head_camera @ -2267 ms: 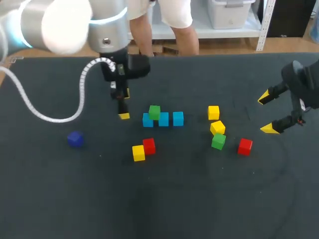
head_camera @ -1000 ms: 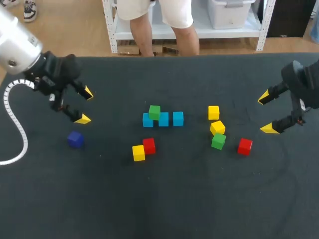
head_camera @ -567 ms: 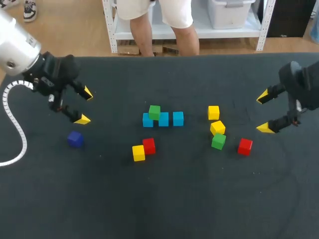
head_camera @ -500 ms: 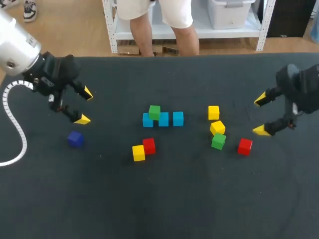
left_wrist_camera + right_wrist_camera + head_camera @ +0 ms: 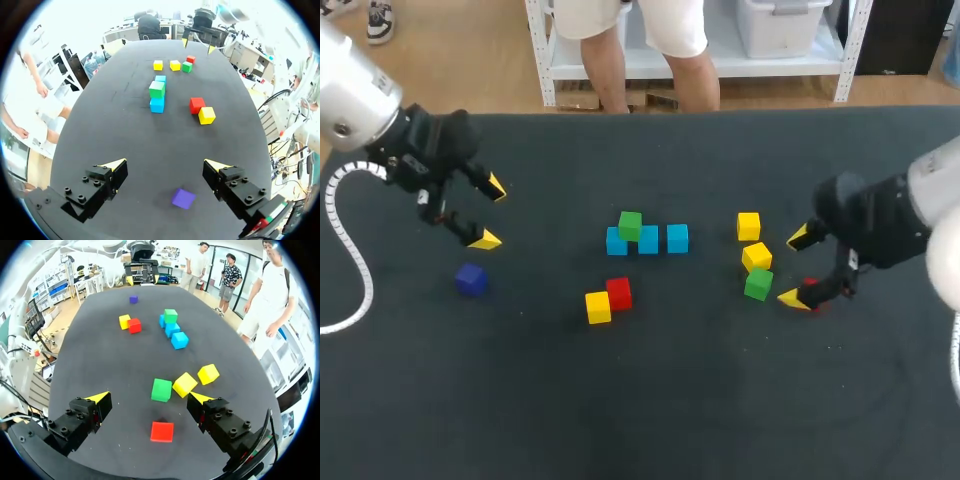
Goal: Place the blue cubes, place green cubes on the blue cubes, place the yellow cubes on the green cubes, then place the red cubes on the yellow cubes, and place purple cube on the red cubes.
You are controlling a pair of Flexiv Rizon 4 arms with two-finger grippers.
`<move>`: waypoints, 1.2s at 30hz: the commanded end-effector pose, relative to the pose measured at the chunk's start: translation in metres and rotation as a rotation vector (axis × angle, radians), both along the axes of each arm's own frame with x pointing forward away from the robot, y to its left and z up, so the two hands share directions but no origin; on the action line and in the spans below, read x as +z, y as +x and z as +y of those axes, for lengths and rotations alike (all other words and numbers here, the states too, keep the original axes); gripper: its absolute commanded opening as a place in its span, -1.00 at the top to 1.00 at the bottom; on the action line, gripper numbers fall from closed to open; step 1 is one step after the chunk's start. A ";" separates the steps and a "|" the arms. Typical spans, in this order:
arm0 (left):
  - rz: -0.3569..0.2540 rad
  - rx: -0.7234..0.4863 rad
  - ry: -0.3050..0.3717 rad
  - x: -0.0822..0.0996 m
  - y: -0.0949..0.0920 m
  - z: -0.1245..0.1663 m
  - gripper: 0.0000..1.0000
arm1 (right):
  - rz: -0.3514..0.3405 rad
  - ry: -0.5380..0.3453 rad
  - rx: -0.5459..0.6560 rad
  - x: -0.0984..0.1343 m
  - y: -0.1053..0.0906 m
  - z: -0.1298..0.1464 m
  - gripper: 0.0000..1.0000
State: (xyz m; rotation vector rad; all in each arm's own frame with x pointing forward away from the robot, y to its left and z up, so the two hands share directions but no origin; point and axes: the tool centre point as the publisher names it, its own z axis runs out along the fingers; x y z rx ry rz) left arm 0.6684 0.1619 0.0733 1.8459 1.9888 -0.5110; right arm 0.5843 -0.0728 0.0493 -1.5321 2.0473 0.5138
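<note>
Right pincer [image 5: 148, 398] hangs open and empty low over the desk [image 5: 720, 400], its yellow tips spread to either side of a red cube [image 5: 162, 431], while the loose green cube [image 5: 161, 389] lies just ahead of those tips, roughly on the line between them. That cube looks the likelier target, since only one stacked green cube [image 5: 630, 225] sits on the row of three blue cubes [image 5: 648, 241] at mid-desk, toward the row's left end, and the right arm is far the nearer of the two. Crowding is the hazard: a yellow cube [image 5: 185, 384] stands just beside the green one, perhaps touching its corner, with a second yellow cube [image 5: 208, 374] near beyond it, and the red cube lies right under the pincer. Left pincer [image 5: 485, 212] is likewise open and holds nothing, well off at the desk's left side near the purple cube [image 5: 471, 279]. A second red cube [image 5: 619, 293] and a third yellow cube [image 5: 598, 307] sit touching in front of the blue row.
</note>
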 end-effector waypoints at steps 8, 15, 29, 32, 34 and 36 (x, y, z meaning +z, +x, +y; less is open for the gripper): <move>-0.004 -0.001 -0.003 -0.001 -0.001 0.001 -1.00 | 0.027 0.002 0.004 -0.034 0.020 0.016 -1.00; -0.004 -0.001 -0.003 -0.001 -0.001 0.001 -1.00 | 0.051 -0.010 -0.004 -0.047 0.019 0.018 -1.00; -0.004 -0.001 -0.003 -0.001 -0.001 0.001 -1.00 | 0.064 -0.003 -0.025 -0.057 0.024 0.019 -0.20; -0.004 -0.001 -0.003 -0.001 -0.001 0.001 -1.00 | 0.065 0.000 -0.024 -0.058 0.024 0.020 0.12; -0.004 -0.001 -0.003 -0.001 -0.001 0.001 -1.00 | 0.066 0.001 -0.022 -0.058 0.024 0.020 0.15; -0.004 -0.001 -0.003 -0.001 -0.001 0.001 -1.00 | 0.067 0.002 -0.020 -0.059 0.023 0.020 0.15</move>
